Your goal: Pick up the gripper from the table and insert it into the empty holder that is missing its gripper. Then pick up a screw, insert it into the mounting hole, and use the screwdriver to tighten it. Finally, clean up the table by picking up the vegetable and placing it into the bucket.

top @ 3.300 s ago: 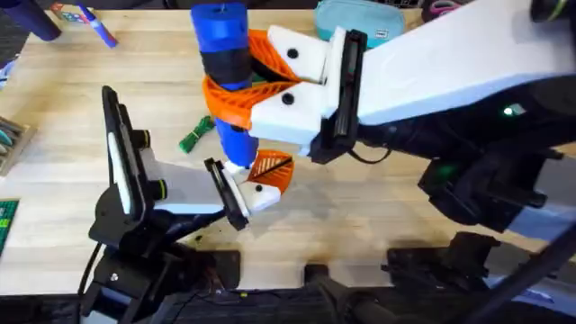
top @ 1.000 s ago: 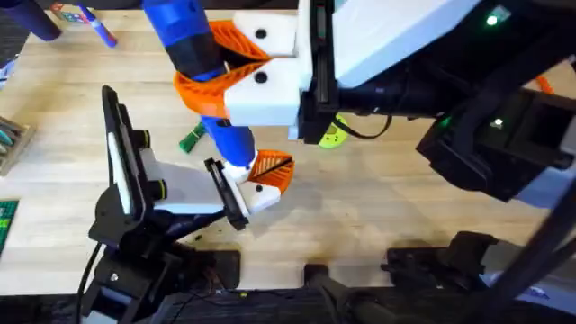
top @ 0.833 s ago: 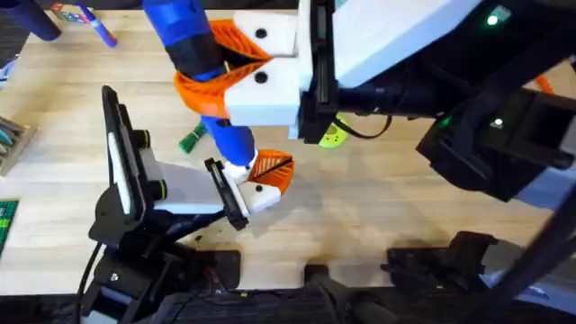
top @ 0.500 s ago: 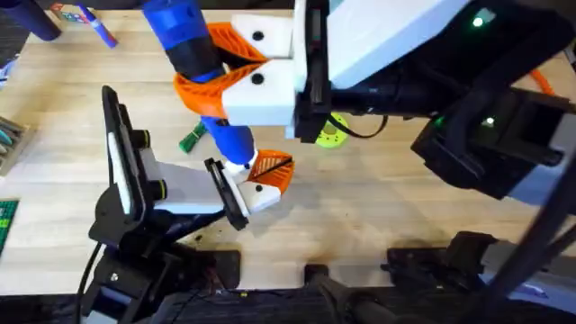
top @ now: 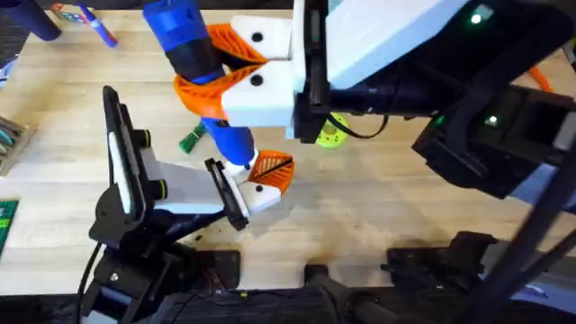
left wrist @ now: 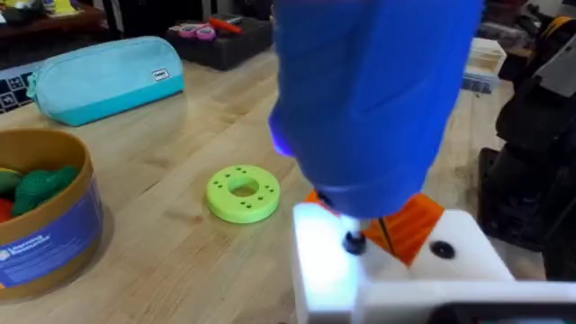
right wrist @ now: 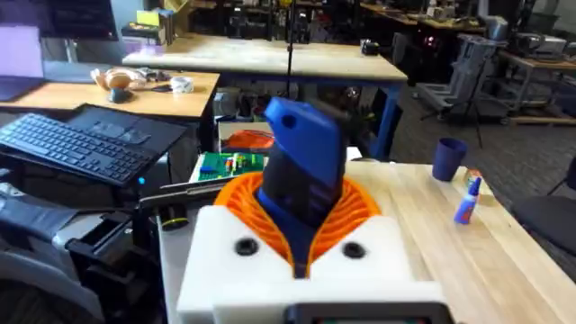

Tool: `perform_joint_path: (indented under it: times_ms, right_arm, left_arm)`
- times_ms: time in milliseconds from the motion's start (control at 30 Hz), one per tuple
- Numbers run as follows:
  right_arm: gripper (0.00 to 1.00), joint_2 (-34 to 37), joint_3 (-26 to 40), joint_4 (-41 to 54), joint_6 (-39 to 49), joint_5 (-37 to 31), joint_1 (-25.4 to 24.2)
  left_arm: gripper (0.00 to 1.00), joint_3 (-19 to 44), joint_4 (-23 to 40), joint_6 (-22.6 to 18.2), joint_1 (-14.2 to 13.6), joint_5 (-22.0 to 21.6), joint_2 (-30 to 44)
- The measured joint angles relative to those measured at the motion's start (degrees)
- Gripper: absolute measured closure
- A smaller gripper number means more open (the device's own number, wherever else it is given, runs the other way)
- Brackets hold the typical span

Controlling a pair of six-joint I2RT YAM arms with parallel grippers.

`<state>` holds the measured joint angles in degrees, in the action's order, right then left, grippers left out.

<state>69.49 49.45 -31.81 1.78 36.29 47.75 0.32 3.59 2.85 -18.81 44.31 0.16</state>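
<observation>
1. Light wooden planks form the table (top: 378,207) you are working at; desks, a keyboard and shelving fill the room beyond it in the right wrist view.
2. Your right gripper (top: 205,65) reaches in from the right across the middle, its orange ribbed fingers (right wrist: 360,209) pinching the screwdriver (top: 193,54), which stands tilted with its blue top toward the far left.
3. Look at the screwdriver's lower end: it comes down at the white base of the gripper (top: 268,173), the small orange wedge seated at the right end of the holder (top: 135,171).
4. In the left wrist view the thin tip (left wrist: 353,241) of the screwdriver meets that white base beside the orange ribs; you cannot tell from here whether a screw sits under it.
5. The holder stands at the near left, black clamp plate upright, green-ringed knobs on its side. It is your left arm's end; its jaws are shut.
6. The vegetable (top: 193,139) lies on the table just left of the screwdriver shaft, far of the holder.
7. A lime green disc (top: 331,135) lies right of the screwdriver, partly under your right arm.
8. The bucket (left wrist: 40,216) stands left of the disc in the left wrist view, red and green items inside; a teal pouch (left wrist: 103,76) lies beyond it.
9. A small blue marker (top: 97,27) rests at the far left corner.
</observation>
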Motion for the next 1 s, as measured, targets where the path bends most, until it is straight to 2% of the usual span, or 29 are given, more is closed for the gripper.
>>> perform_joint_path:
  times_ms: [1000]
  right_arm:
    - [0.957, -0.02, 0.26, 1.19, 0.57, 0.56, -0.56]
  left_arm:
    - [0.990, 0.00, 0.02, 0.25, 0.00, 0.16, 0.00]
